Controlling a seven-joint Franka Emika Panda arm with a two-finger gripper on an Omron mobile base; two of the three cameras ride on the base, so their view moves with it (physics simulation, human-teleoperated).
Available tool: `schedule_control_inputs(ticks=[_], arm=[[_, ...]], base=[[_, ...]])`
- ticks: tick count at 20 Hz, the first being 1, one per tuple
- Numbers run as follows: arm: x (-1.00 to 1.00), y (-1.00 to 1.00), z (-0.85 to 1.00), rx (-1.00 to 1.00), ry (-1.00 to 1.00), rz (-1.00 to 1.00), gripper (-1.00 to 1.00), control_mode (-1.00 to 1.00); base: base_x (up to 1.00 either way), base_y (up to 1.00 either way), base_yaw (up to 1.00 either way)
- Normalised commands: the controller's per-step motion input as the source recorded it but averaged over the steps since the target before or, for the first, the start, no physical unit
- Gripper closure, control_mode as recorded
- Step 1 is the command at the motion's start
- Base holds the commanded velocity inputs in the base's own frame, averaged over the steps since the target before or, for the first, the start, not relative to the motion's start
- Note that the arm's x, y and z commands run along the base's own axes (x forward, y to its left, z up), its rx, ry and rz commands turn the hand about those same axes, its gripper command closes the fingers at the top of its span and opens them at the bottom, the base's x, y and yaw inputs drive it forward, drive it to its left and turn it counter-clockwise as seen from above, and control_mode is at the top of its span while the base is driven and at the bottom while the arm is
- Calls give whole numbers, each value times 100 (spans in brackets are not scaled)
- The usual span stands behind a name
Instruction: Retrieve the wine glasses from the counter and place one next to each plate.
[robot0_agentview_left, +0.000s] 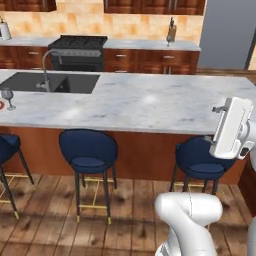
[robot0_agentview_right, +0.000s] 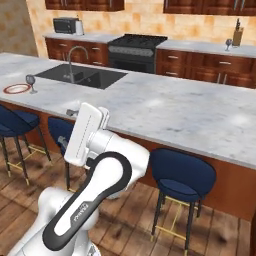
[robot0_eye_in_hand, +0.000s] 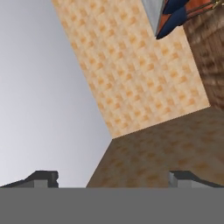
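White arm (robot0_agentview_right: 95, 192) folded at its dark-jointed elbow, forearm rising to a flat white wrist housing (robot0_agentview_left: 231, 127) held upright. Hand (robot0_eye_in_hand: 113, 179) empty, its two dark fingertips (robot0_eye_in_hand: 41, 178) spread wide apart, nothing between them.

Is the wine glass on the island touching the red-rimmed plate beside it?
Cannot tell. In the right base view the wine glass stands at the plate's right edge, but both are too small to show contact or a gap.
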Motion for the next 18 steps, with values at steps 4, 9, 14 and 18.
schedule_control_inputs(ticks=[4, 9, 14, 18], arm=[[0, 0, 0, 0, 0, 0, -100, 100], [0, 0, 0, 0, 0, 0, -100, 100], [0, 0, 0, 0, 0, 0, -100, 100], [0, 0, 0, 0, 0, 0, -100, 100]], base=[[-44, -100, 0], [-35, -100, 0], [-30, -100, 0], [-22, -100, 0]])
